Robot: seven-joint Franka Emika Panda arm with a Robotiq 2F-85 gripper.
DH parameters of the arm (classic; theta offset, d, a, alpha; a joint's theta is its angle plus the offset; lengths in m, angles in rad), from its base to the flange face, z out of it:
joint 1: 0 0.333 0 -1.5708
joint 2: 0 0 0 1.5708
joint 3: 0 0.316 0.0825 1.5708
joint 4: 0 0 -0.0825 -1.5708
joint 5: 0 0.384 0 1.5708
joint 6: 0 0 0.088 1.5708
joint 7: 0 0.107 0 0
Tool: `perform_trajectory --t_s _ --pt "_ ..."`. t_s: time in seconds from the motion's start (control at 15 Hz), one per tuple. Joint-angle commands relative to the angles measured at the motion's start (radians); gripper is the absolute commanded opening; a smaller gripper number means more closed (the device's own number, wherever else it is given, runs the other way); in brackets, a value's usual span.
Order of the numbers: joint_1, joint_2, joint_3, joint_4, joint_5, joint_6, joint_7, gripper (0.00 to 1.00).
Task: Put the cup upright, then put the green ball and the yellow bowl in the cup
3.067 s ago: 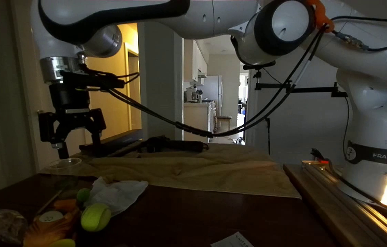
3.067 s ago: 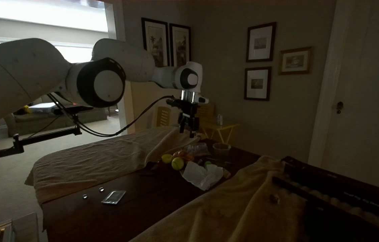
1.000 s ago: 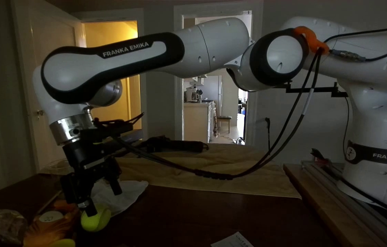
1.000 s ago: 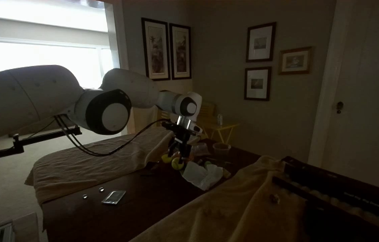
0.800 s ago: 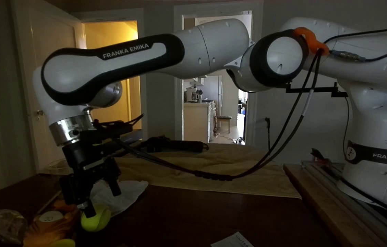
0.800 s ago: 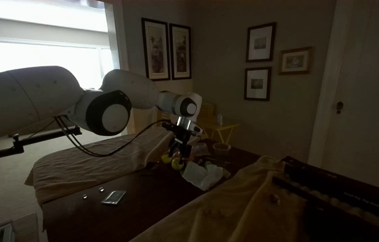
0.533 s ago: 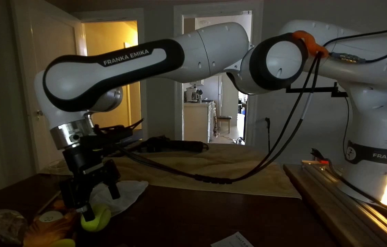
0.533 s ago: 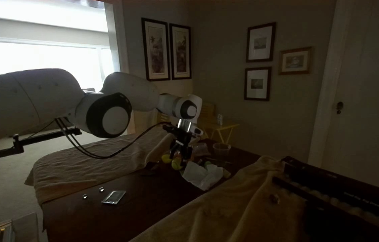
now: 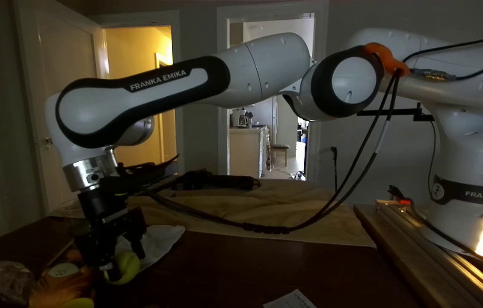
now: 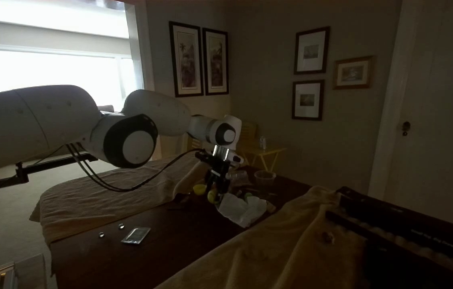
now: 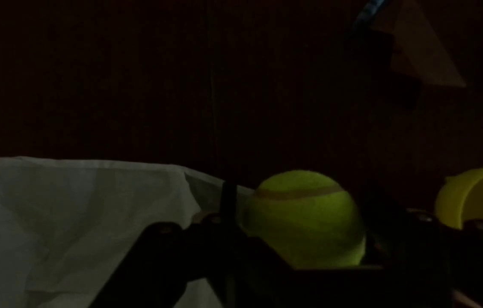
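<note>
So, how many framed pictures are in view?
5, in an exterior view: the left tall picture, the right tall picture, the upper picture above the lower picture, and the rightmost picture.

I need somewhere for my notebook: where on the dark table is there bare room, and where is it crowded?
A bare stretch of table lies bordered by the white sheet, the beige cloth and the printed card. It is crowded around the gripper, where the tennis ball, yellow bowl and orange object are close together.

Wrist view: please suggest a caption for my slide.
Pincer around the ball, between sheet and bowl, in dim light.
</note>
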State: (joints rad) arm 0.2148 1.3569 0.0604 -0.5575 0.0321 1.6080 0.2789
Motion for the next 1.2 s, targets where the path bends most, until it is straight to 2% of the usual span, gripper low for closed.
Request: perform_trajectory --t_s 0.0,0.07,0.33,0.6,0.67,0.73,0.8,1.13 --pt "0.010 0.035 -0.005 0.061 -0.008 0.005 0.002 0.42" --pt "0.010 0.035 -0.006 0.062 -0.008 0.005 0.003 0.39" --pt "0.013 0.009 -0.016 0.060 -0.014 -0.006 0.028 0.38" --pt "0.024 -0.040 -0.060 0.081 -0.033 -0.001 0.074 0.38" --pt "0.030 0.005 -0.073 0.190 -0.039 -0.047 0.083 0.38" --pt "0.033 -0.001 -0.087 0.207 -0.047 -0.050 0.096 0.38" --pt "0.034 -0.065 -0.098 0.114 -0.056 -0.002 0.103 0.38" --pt "0.026 -0.081 -0.144 0.134 -0.085 0.027 0.173 0.38"
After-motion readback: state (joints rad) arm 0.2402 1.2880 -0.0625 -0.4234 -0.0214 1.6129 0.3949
